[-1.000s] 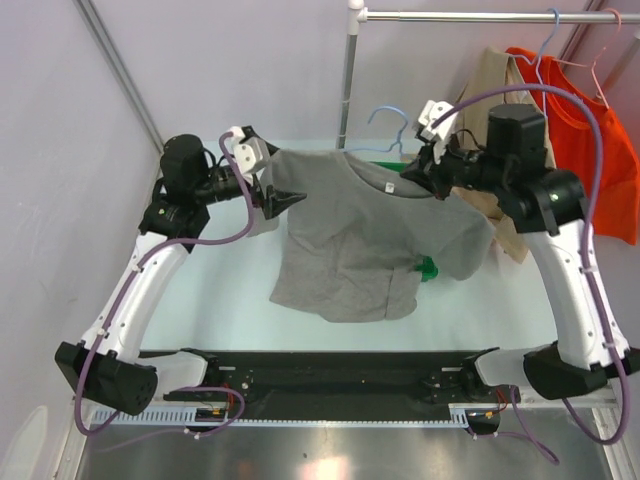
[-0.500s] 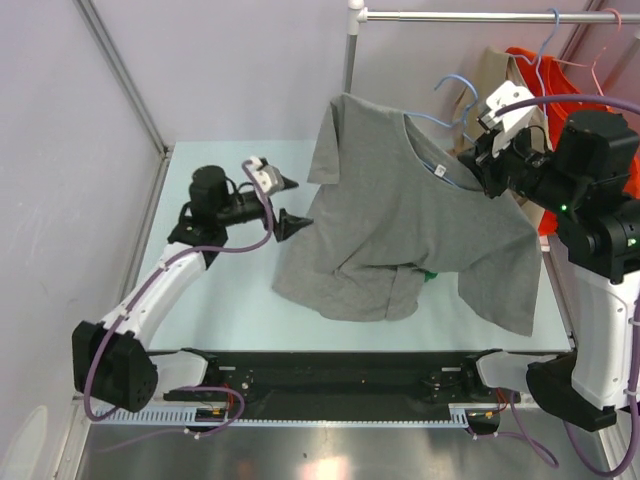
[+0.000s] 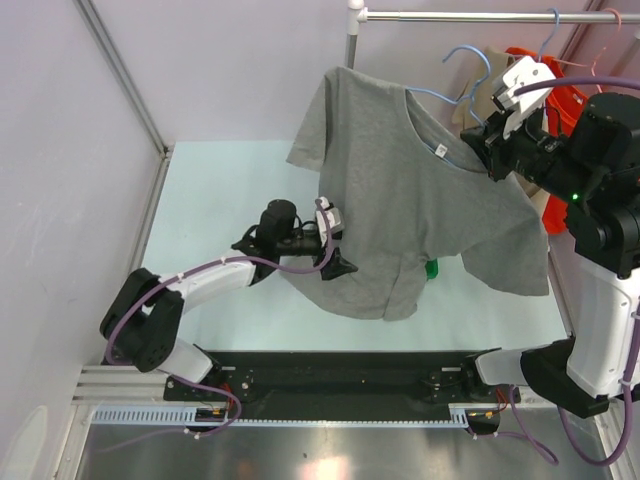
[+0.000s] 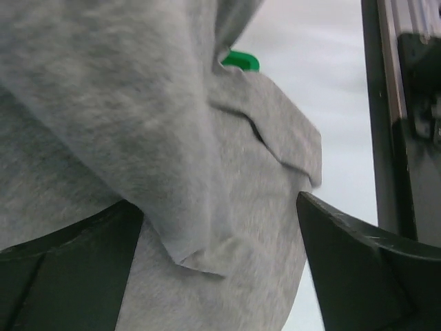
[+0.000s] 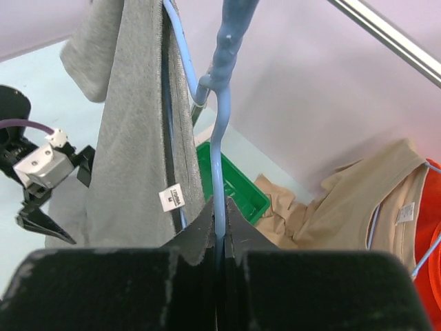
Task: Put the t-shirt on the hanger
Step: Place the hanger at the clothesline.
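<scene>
Grey t-shirt (image 3: 400,200) up on the hanger (image 3: 437,94), centre to upper right of the top view, with the lower hem down on the table (image 3: 220,200). Right gripper (image 3: 478,140) at upper right, pinching the hanger just below the rail (image 3: 480,16). Left gripper (image 3: 335,248) low at centre, spread wide, right against the hem. Could snag that hem on a sideways sweep and drag the collar off the wire. Against half a second back: now in at the cloth rather than apart from it on the left; also a touch higher for hanger and shirt.

Over to the left wrist: nothing but grey cloth (image 4: 138,138) ahead, with two dark fingers (image 4: 69,241) at the lower corners, wide apart, gripping nothing. At top centre, a sliver of green bin (image 4: 240,61) behind a fold. Might get dragged along if caught in the hem.

Right wrist now: pressed together on the hanger's thin shoulder arm at bottom centre. Looks a slim hold. Could let the wire swivel and tip the far shoulder off. Shirt draped at left of frame, white label at the collar.
</scene>
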`<state>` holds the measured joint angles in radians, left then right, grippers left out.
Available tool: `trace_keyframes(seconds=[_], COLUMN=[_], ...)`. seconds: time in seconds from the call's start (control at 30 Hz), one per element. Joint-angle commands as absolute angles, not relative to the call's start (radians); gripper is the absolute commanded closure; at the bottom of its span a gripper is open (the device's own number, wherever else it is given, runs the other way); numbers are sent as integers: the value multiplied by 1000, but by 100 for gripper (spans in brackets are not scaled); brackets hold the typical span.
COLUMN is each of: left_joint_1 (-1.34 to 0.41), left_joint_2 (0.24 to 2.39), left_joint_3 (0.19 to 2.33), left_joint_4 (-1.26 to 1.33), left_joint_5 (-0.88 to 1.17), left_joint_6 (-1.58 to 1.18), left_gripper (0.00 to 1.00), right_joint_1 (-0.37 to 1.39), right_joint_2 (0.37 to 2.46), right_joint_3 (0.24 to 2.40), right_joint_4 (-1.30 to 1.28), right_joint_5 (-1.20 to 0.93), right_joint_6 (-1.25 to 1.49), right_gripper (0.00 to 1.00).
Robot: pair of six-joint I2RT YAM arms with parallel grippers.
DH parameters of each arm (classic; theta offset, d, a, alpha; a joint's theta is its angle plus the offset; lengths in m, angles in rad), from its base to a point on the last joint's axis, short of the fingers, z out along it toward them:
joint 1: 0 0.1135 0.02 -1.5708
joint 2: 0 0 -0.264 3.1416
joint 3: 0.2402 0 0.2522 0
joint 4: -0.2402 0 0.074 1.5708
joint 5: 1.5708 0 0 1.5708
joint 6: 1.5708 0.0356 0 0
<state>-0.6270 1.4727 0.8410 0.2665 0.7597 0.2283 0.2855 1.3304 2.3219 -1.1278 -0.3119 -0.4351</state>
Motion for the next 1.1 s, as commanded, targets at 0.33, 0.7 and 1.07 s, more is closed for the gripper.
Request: trace_keyframes(seconds=[0.33,0.7,1.07], left_joint_1=[-934,-1048,-1011], left_joint_2=[1453,1988,2196], left_joint_3=[1244,1801,1785], left_joint_4=[301,419,643], left_joint_5=[724,655,342], left_joint_6=[28,-8,124], left_gripper=[100,100,99], right_joint_1=[207,184,184], right_joint_2=[1221,1062,1196], right_joint_3=[2283,2030,2037], right_joint_4=[-962,-922,-1034], right_joint_5=[-180,182,382], right_joint_6=[-383,-561,-603], right_gripper=[100,100,100])
